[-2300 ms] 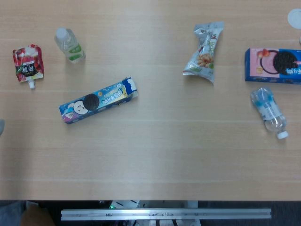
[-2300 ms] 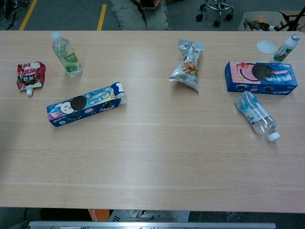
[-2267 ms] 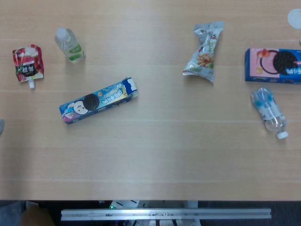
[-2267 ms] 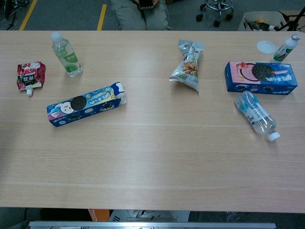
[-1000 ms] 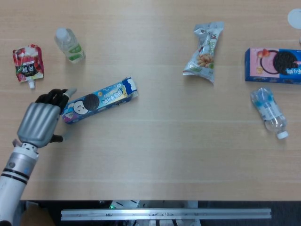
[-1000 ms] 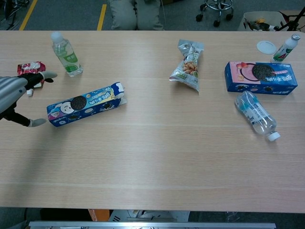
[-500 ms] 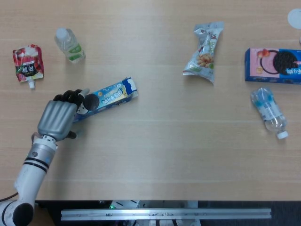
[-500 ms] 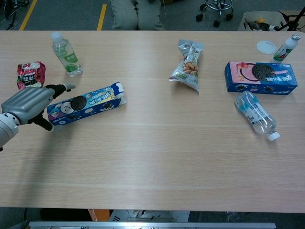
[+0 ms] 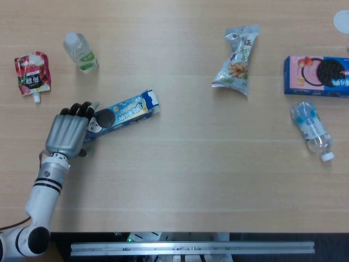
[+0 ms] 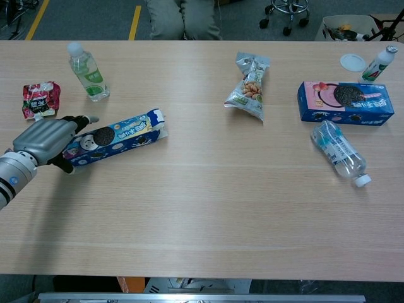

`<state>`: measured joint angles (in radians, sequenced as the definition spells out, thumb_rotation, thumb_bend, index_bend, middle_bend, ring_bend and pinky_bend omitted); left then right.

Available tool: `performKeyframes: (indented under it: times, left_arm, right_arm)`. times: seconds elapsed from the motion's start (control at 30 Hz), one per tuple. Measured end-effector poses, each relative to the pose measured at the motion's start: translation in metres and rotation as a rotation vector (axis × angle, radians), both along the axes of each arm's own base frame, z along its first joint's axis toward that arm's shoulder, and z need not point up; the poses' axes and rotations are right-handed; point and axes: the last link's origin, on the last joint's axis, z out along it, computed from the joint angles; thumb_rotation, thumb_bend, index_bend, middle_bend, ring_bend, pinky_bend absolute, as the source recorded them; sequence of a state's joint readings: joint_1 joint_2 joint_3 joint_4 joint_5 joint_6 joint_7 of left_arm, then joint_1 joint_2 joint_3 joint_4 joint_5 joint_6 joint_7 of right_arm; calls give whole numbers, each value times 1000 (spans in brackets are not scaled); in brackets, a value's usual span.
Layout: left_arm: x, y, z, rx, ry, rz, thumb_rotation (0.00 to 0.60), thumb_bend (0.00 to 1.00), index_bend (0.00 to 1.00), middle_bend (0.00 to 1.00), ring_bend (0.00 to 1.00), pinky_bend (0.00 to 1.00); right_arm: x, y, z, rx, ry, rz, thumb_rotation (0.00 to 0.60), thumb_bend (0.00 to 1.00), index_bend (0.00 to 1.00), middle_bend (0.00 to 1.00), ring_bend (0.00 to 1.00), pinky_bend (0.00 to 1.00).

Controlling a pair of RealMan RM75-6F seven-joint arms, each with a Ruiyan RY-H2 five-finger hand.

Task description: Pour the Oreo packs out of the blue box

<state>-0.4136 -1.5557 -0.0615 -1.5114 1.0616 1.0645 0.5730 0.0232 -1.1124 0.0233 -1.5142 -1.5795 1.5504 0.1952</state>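
The blue Oreo box (image 9: 122, 113) lies flat on the wooden table (image 9: 180, 180), left of centre, long axis tilted — its open-flap end points up-right, its other end sits under the left hand (image 9: 69, 132). The left hand is draped over that lower-left end, dark fingertips (image 9: 82, 109) curled across the far edge of the box and the thumb on the near side in the chest view; it looks closed around the box end, box still resting on the table. No Oreo packs show outside the box. Right hand is not in either view. Up-left of the box a green-label water bottle (image 9: 80, 52) lies on its side, and a red spouted drink pouch (image 9: 32, 73) lies near the left edge, close to the left hand. A silver snack bag of nuts (image 9: 237, 60) sits right of centre. At the right edge is a second, pink-and-blue Oreo box (image 9: 316, 76), with a clear blue-label bottle (image 9: 311, 129) lying just below it, cap pointing down-right. The chest view also shows a small white-capped bottle (image 10: 379, 62) and a white lid (image 10: 352, 61) at the far right corner.
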Motion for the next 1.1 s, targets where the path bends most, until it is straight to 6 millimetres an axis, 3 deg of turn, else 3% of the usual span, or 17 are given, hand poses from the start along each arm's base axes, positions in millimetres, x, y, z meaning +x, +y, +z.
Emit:
performKeyframes:
  times: [0.2, 0.33, 0.43, 0.6, 0.87, 1.1]
  left_arm:
    - [-11, 2, -9, 16, -19, 74, 600, 177, 200, 214, 210, 266]
    - [-12, 7, -15, 33, -77, 125, 600, 178, 313, 341, 344, 400]
    - [-16, 11, -19, 49, -82, 136, 600, 178, 361, 383, 381, 511]
    - [-19, 14, -25, 50, -107, 181, 600, 178, 413, 447, 427, 565]
    - [-11, 22, -15, 96, -111, 116, 600, 178, 470, 509, 459, 618]
    - [6, 26, 10, 118, -52, -70, 600, 178, 473, 511, 458, 619]
  right_arm:
    - [-1, 1, 0, -1, 0, -2, 600, 355, 414, 427, 398, 430]
    - [-1, 1, -1, 0, -2, -5, 600, 355, 414, 427, 398, 430]
    - [-2, 2, 0, -4, -2, -6, 600, 355, 414, 427, 398, 430]
    - [-4, 4, 1, -9, -6, -17, 600, 355, 414, 427, 398, 430]
    - [-4, 4, 0, -7, -7, -14, 600, 355, 414, 427, 398, 430]
    - [-4, 3, -1, -7, -8, -12, 600, 355, 414, 427, 398, 430]
